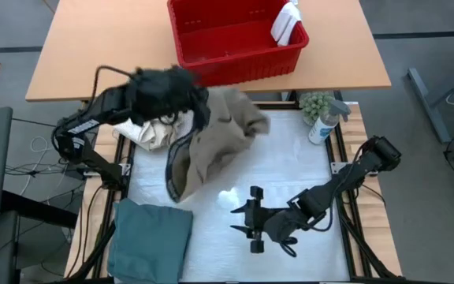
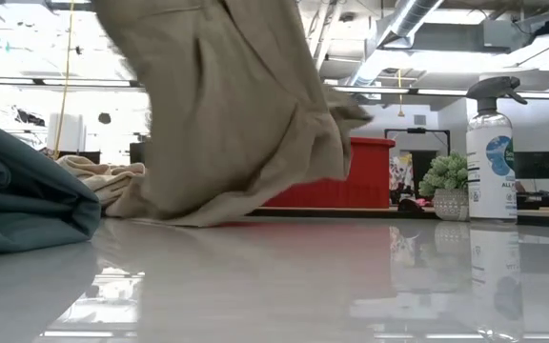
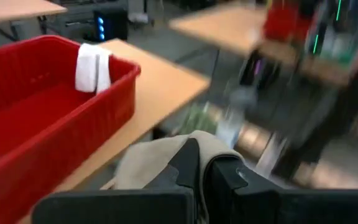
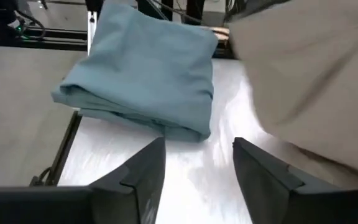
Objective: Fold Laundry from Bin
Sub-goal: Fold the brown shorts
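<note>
Left gripper (image 1: 191, 99) is up at about eleven o'clock over the white work surface (image 1: 290, 170), and it has the tan khaki trousers (image 1: 215, 138) pinched tight. In the left wrist view the dark fingers (image 3: 194, 171) are pressed together with the tan cloth bunched between them. The trousers hang from that grip and drape down toward the table's centre, with the lower folds lying on the surface. From table height they show as a big tan sheet (image 2: 227, 105), lifted at the top and trailing on the tabletop at the bottom.

Beneath the left arm, at ten o'clock, sits a cream bundle of cloth (image 1: 152, 132).

Down at seven o'clock lies the teal-green garment (image 1: 152, 237), folded into a neat block and well apart from the trousers.

The right gripper (image 1: 252, 218) hovers well above the table at five o'clock. Its jaws are spread wide with nothing between them, pointing toward the folded teal garment.

The red bin (image 1: 235, 39) stands at twelve o'clock on the wooden table (image 1: 93, 47) beyond the work surface. A small white cloth (image 1: 286, 24) is draped over its rim at the one o'clock corner.

A spray bottle (image 1: 325, 122) and a little potted plant (image 1: 315, 102) stand together at two o'clock.
</note>
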